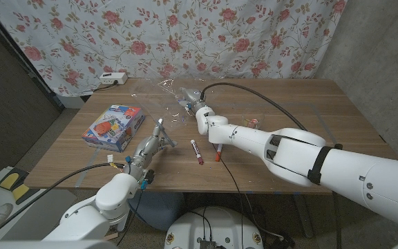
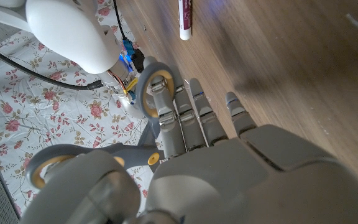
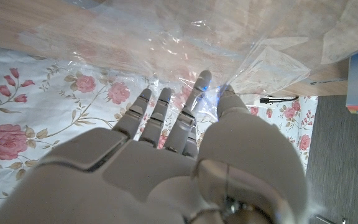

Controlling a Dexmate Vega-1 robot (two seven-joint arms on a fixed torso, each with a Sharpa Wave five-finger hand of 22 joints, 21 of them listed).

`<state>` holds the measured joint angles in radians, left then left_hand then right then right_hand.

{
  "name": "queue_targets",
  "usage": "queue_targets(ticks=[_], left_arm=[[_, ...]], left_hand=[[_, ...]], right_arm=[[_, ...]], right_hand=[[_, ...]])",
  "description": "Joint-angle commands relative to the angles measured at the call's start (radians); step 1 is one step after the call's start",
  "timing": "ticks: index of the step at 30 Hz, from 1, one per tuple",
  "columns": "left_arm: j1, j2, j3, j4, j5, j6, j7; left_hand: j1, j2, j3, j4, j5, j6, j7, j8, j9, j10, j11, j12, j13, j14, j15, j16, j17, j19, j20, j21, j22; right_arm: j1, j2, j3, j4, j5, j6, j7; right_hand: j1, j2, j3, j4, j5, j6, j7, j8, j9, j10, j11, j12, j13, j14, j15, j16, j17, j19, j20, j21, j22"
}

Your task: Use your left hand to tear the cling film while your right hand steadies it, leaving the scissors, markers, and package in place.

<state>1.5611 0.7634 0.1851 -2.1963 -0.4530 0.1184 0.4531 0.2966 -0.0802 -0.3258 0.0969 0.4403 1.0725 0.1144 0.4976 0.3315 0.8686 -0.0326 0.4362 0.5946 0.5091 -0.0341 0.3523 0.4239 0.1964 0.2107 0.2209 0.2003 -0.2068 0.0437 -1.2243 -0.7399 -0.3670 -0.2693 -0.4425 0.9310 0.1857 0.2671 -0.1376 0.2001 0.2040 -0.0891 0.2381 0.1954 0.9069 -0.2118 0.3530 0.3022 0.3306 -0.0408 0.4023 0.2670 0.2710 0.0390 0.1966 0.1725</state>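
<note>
Right arm extended from the near right corner across the wooden bench [image 1: 309,104], its right hand [image 1: 202,114] at the middle of the far half. Left arm reaching forward from the near left, the left hand [image 1: 154,137] held low over the bench, fingers pointing away from the robot.

Count: one sheet of cling film [image 1: 175,93], crumpled and transparent, at the far middle of the bench just beyond the right hand; two markers, one with a dark red cap [image 1: 197,152] and one with an orange tip [image 1: 218,153], lying side by side near the bench centre; one blue package [image 1: 114,127] on the left side.

Right hand [image 3: 166,168]: fingers [image 3: 199,93] nearly straight and close together, the thumb alongside, with a fold of the cling film [image 3: 166,43] still loose at the tips (the film fans out beyond them). Left hand [image 2: 229,168]: fingers [image 2: 194,115] straight and side by side, holding the scissors by the handles, apart from the film.
</note>
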Motion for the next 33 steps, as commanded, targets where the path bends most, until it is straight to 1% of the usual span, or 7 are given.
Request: queue_targets(ticks=[1, 5, 6, 9, 23, 30, 33], left_arm=[[-0.012, -0.004, 0.011, 0.007, 0.003, -0.006, 0.002], [-0.013, -0.006, 0.014, 0.009, 0.007, -0.010, 0.005], [-0.013, -0.006, 0.014, 0.009, 0.007, -0.010, 0.006], [-0.014, -0.005, 0.017, 0.009, 0.009, -0.009, 0.006], [-0.014, 0.000, 0.025, 0.000, 0.017, -0.011, 0.005], [-0.014, 0.004, 0.030, 0.000, 0.021, -0.017, -0.002], [-0.015, 0.007, 0.032, 0.001, 0.021, -0.019, -0.007]], left_hand=[[0.014, 0.004, -0.004, 0.011, -0.002, 0.008, 0.004, 0.002, 0.002, 0.021, -0.017, 0.001, 0.003, 0.007, -0.003, -0.001, 0.005, -0.002, 0.003, 0.003, 0.001], [0.015, 0.004, -0.005, 0.012, -0.002, 0.006, 0.006, 0.000, 0.002, 0.024, -0.015, 0.000, 0.001, 0.007, -0.003, -0.001, 0.005, -0.002, 0.003, 0.003, 0.001], [0.015, 0.005, -0.004, 0.012, -0.002, 0.006, 0.005, 0.000, 0.002, 0.023, -0.017, 0.000, 0.001, 0.006, -0.001, -0.001, 0.005, -0.002, 0.003, 0.003, 0.001], [0.016, 0.005, -0.004, 0.012, -0.002, 0.006, 0.003, 0.000, 0.003, 0.022, -0.016, 0.001, 0.003, 0.008, -0.002, -0.001, 0.005, -0.002, 0.003, 0.003, 0.001], [0.019, 0.006, -0.005, 0.013, -0.003, 0.009, 0.001, -0.003, 0.003, 0.023, -0.016, -0.002, 0.002, 0.008, -0.001, -0.002, 0.005, -0.002, 0.003, 0.003, 0.001], [0.021, 0.006, -0.005, 0.014, -0.003, 0.009, 0.002, -0.003, 0.005, 0.024, -0.014, -0.001, 0.004, 0.007, -0.003, -0.003, 0.005, -0.002, 0.003, 0.003, 0.001], [0.021, 0.006, -0.005, 0.014, -0.003, 0.009, 0.000, -0.004, 0.005, 0.023, -0.017, -0.002, 0.005, 0.007, -0.002, -0.003, 0.005, -0.002, 0.003, 0.003, 0.000]], right_arm=[[-0.075, -0.109, 0.081, -0.247, 0.011, -0.017, 0.003], [-0.107, -0.139, 0.118, -0.329, 0.029, -0.023, 0.019], [-0.108, -0.139, 0.120, -0.330, 0.028, -0.023, 0.021], [-0.127, -0.154, 0.147, -0.375, 0.047, -0.031, 0.041], [-0.171, -0.164, 0.207, -0.460, 0.080, -0.093, 0.054], [-0.185, -0.157, 0.229, -0.496, 0.097, -0.127, 0.044], [-0.194, -0.151, 0.248, -0.511, 0.124, -0.140, 0.049]], right_hand=[[0.022, -0.004, 0.014, -0.003, 0.000, 0.024, -0.003, 0.001, 0.002, 0.057, 0.003, 0.046, 0.030, 0.026, -0.171, 0.019, 0.014, 0.010, -0.009, 0.004, 0.000], [0.040, -0.004, 0.023, -0.010, 0.003, 0.039, -0.005, 0.000, 0.002, 0.066, -0.001, 0.063, 0.046, 0.038, -0.177, 0.026, 0.020, 0.016, -0.011, 0.005, 0.000], [0.042, -0.003, 0.024, -0.011, 0.004, 0.039, -0.006, -0.001, 0.002, 0.067, -0.001, 0.065, 0.047, 0.040, -0.177, 0.028, 0.021, 0.016, -0.012, 0.005, 0.000], [0.053, -0.002, 0.029, -0.014, 0.006, 0.042, -0.006, -0.003, 0.002, 0.072, -0.002, 0.074, 0.055, 0.045, -0.178, 0.031, 0.024, 0.019, -0.013, 0.005, 0.000], [0.084, -0.007, 0.039, -0.018, 0.017, 0.058, 0.025, -0.014, 0.004, 0.080, 0.001, 0.115, 0.096, 0.063, -0.175, 0.053, 0.046, 0.032, 0.007, 0.007, 0.001], [0.096, -0.010, 0.042, -0.021, 0.024, 0.070, 0.026, -0.015, 0.004, 0.080, 0.004, 0.129, 0.110, 0.070, -0.175, 0.061, 0.055, 0.033, 0.011, 0.006, 0.001], [0.100, -0.011, 0.043, -0.021, 0.026, 0.071, 0.027, -0.018, 0.004, 0.079, 0.007, 0.134, 0.116, 0.072, -0.174, 0.064, 0.059, 0.033, 0.014, 0.005, 0.001]])
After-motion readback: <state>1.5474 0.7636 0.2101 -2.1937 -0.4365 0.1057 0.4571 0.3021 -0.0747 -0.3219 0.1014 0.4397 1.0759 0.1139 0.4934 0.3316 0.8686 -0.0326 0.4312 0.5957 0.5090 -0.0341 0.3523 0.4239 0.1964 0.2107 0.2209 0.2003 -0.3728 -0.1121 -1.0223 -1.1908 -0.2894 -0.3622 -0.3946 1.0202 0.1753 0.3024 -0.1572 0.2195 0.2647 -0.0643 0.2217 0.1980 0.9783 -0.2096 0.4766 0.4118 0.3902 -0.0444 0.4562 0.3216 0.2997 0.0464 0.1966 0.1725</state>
